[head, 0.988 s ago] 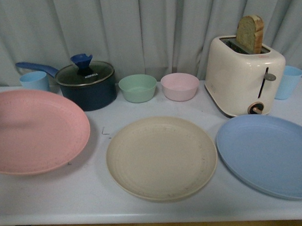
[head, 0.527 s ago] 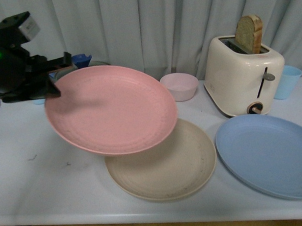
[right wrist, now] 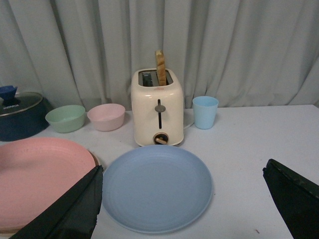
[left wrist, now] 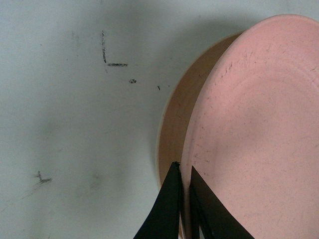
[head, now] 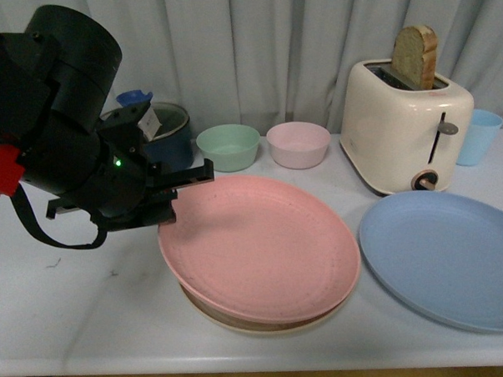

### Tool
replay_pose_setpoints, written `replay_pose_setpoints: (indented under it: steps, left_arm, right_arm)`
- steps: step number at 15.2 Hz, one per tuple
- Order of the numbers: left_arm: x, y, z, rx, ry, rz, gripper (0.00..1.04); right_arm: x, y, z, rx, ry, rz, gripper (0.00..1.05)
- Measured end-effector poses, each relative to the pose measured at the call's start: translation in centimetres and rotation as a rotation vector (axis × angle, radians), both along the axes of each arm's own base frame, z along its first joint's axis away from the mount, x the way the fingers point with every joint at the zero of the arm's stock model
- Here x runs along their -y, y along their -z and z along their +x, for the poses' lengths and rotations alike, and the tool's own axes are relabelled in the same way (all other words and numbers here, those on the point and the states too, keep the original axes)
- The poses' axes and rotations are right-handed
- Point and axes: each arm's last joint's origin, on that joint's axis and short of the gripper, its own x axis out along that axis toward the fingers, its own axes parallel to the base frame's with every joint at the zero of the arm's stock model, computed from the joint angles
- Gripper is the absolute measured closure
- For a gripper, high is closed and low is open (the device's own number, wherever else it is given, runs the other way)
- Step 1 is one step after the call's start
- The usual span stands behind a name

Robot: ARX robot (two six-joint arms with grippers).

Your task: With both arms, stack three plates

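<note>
L gripper [left wrist: 182, 172] clamped on pink plate [head: 258, 247] rim, plate lying over beige plate [left wrist: 174, 119]. R gripper [right wrist: 182, 174] jaws wide apart, facing blue plate [right wrist: 157, 186].

The white counter [head: 90, 321] is carrying a beige plate [head: 258, 328] at its front edge's middle and a blue plate [head: 447, 259] at its front right. A pot [head: 170, 134], green bowl [head: 228, 147], pink bowl [head: 298, 144], toaster [head: 403, 128] and blue cup [head: 480, 135] are lining its back edge.
</note>
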Motion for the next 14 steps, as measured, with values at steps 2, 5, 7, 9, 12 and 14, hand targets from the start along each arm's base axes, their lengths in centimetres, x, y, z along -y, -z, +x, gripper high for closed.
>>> replay_pose_setpoints:
  steps: [2, 5, 7, 9, 12, 14]
  left_arm:
    - [0.4, 1.2, 0.4, -0.023, -0.002, 0.005, 1.02]
    - [0.4, 1.6, 0.7, -0.015, 0.0, -0.001, 0.86]
    - [0.2, 1.2, 0.5, 0.012, 0.009, -0.005, 0.61]
    - [-0.4, -0.9, -0.8, 0.099, 0.042, 0.009, 0.37]
    - [-4.3, -7.9, -5.7, 0.524, -0.019, 0.108, 0.07]
    - [-5.6, -10.3, -7.9, 0.811, -0.129, 0.144, 0.14]
  right_arm:
    - [0.0, 0.0, 0.0, 0.0, 0.0, 0.0, 0.06]
    - [0.0, 0.0, 0.0, 0.0, 0.0, 0.0, 0.06]
    - [0.0, 0.0, 0.0, 0.0, 0.0, 0.0, 0.06]
    - [0.0, 0.0, 0.0, 0.0, 0.0, 0.0, 0.06]
    - [0.0, 0.0, 0.0, 0.0, 0.0, 0.0, 0.06]
    - [0.0, 0.0, 0.0, 0.0, 0.0, 0.0, 0.06]
